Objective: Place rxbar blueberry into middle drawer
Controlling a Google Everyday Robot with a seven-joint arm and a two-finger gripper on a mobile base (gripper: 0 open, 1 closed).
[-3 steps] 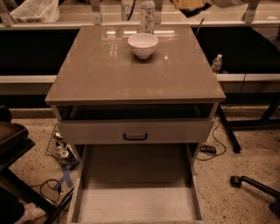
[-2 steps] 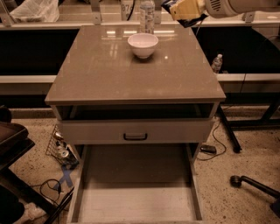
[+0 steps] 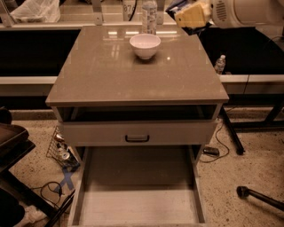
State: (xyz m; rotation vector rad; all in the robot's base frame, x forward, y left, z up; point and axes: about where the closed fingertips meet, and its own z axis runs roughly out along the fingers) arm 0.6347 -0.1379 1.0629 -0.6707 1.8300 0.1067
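One gripper (image 3: 183, 17) hangs at 1 o'clock beyond the cabinet top (image 3: 133, 75) — claw closed on one bar (image 3: 175, 5). One drawer (image 3: 137, 205) lies open at 6 o'clock; one bowl (image 3: 145, 45) and one bottle (image 3: 149, 15) stand at 12.

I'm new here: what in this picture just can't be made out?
Camera view:
1. The rxbar blueberry: partly hidden by the gripper, above the cabinet's far right corner, that carries it.
2. The middle drawer: near end cut off by the bottom edge.
3. The water bottle behind the white bowl: top cut off by the upper edge.
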